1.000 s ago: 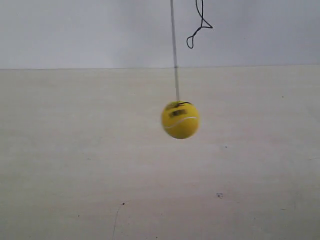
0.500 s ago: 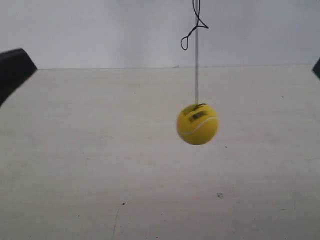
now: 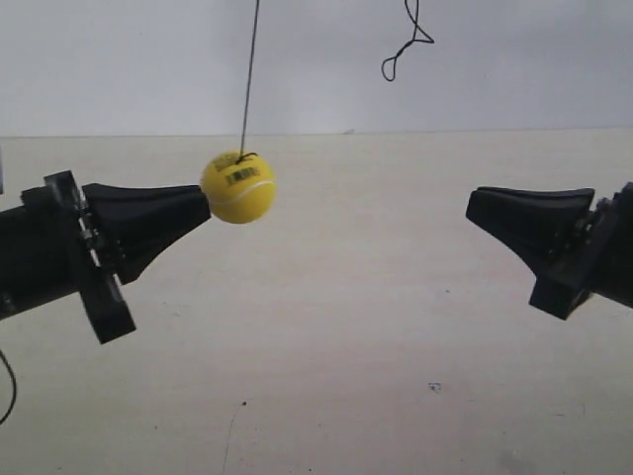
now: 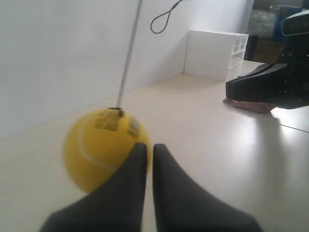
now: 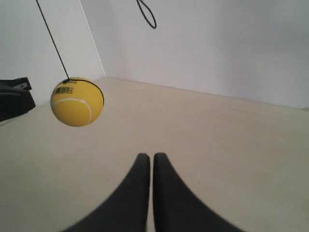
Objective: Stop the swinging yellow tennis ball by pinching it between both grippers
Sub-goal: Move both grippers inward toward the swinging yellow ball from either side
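Since half a second ago the bright yellow tennis ball (image 3: 237, 187) has swung from right of centre to the left and higher. Both black beak-like end effectors have come well into the exterior view. The ball hangs above the pale wooden tabletop (image 3: 346, 346) on a thin black string (image 3: 249, 79), its barcode sticker facing the camera. The left end effector (image 3: 198, 203) points at the ball's side with its tip at the ball's edge; whether they touch I cannot tell. Its jaws are pressed together, leaving only a hairline slit. The right end effector (image 3: 475, 205) is likewise closed to a slit, grips nothing, and is well apart from the ball.
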You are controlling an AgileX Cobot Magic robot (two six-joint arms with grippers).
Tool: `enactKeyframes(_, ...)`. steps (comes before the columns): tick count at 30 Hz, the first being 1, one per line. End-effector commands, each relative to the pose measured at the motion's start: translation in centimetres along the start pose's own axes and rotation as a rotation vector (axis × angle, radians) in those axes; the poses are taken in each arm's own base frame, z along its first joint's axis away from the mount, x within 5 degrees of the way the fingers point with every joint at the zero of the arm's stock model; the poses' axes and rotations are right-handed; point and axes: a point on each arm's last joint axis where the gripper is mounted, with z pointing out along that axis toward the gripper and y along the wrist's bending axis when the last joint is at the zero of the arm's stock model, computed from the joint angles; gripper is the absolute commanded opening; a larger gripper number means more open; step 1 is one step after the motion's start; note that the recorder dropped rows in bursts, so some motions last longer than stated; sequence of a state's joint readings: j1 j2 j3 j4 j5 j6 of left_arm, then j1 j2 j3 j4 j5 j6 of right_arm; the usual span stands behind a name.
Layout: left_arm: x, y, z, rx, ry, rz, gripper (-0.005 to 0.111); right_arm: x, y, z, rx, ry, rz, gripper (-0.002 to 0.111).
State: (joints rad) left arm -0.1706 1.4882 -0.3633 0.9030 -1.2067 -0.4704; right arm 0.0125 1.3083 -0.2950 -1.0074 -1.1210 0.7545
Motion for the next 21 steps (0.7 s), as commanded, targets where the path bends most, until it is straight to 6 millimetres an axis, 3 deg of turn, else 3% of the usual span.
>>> enactKeyframes(1,0.4,1.6,1.6,-0.022,-0.015,0.041,0.005,0.0,-1.0,1.9,-0.05,0.024,-0.06,0.0)
enactKeyframes(11,2.8,3.5,4.1,0.059,0.057,0.089,0.005,1.2,-1.0,8.4,-0.121,0.188,-0.144,0.0)
enactKeyframes(21,3.4,4.7,5.3,0.078,0.063,0.098,0.005,0.9,-0.1,9.1,-0.172,0.156,-0.161,0.0)
